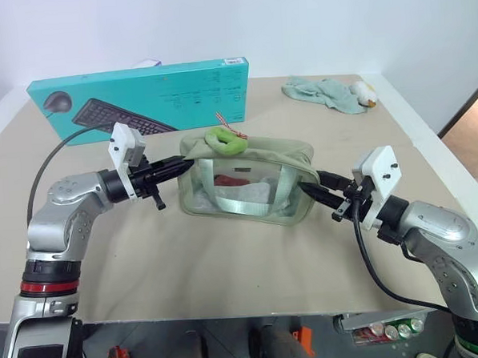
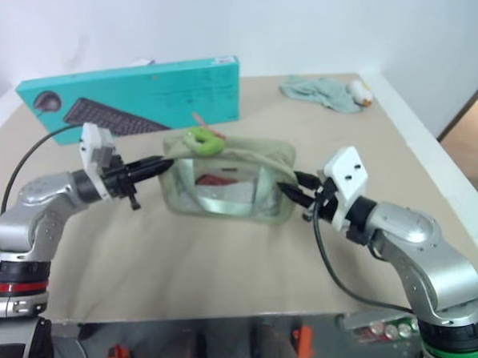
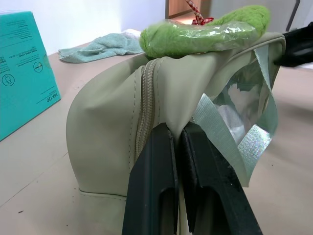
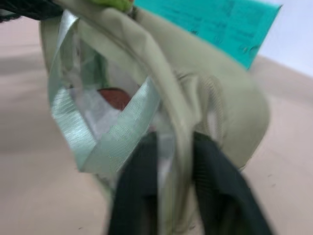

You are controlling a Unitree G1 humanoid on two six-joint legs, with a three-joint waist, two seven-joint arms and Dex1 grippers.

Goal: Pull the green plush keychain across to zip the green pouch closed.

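Box (image 3: 22, 73) side reads "MK120" — beside green pouch (image 3: 112, 122).

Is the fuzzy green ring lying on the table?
No, the green plush keychain sits on top of the green pouch, above the table.

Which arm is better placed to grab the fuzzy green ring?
Probably the left. The left jaws clamp the green pouch, anchoring it; the right jaws clamp it too, farther from the green plush keychain.
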